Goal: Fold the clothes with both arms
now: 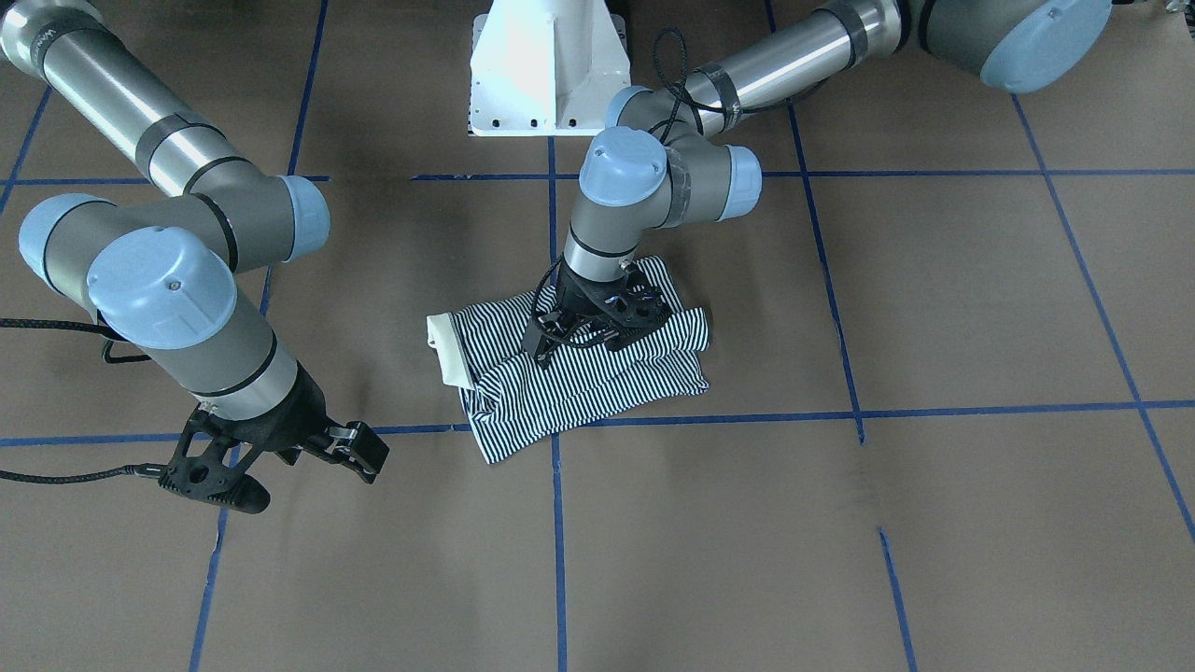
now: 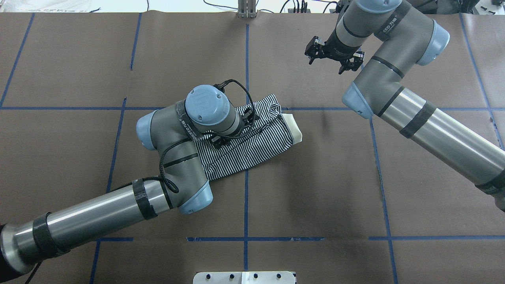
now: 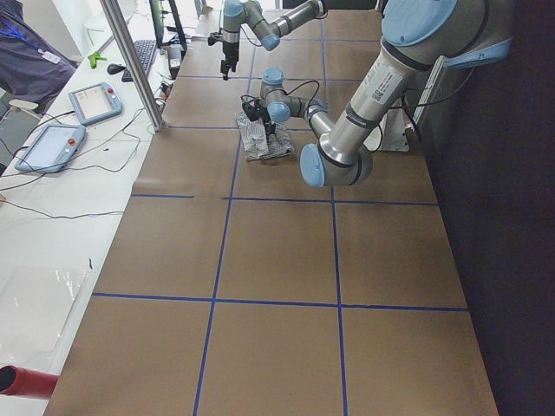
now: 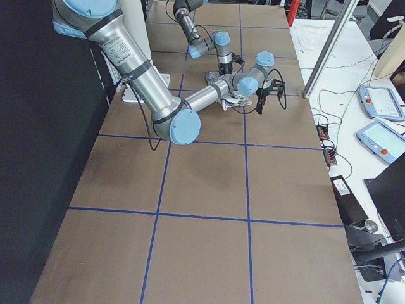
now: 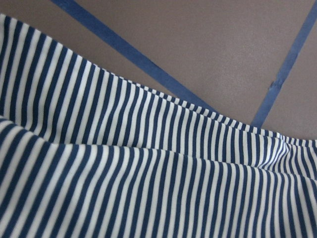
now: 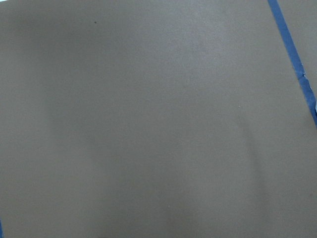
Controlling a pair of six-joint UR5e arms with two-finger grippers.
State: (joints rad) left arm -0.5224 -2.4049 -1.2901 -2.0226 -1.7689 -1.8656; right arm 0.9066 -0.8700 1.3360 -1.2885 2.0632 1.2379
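The clothes are one navy-and-white striped shirt [image 1: 597, 387], folded into a small bundle at the table's middle, with its cream collar [image 1: 448, 350] at one end. In the overhead view the shirt [image 2: 252, 144] lies partly under the left arm's wrist [image 2: 207, 108]. My left gripper [image 1: 593, 331] stands open, its fingers spread and pressed down on top of the shirt. The left wrist view has striped cloth [image 5: 148, 178] across its lower part and shows no fingers. My right gripper [image 2: 325, 65] hangs open over bare table, well away from the shirt, holding nothing; the front view shows the right gripper [image 1: 289, 467] wide open too.
Brown table cover [image 2: 315, 189] marked with a blue tape grid [image 2: 246, 205]. The white pedestal base [image 1: 546, 65] stands at the robot's side of the table. A metal post [image 3: 134, 65] and control pendants [image 3: 52, 147] are beyond the far edge.
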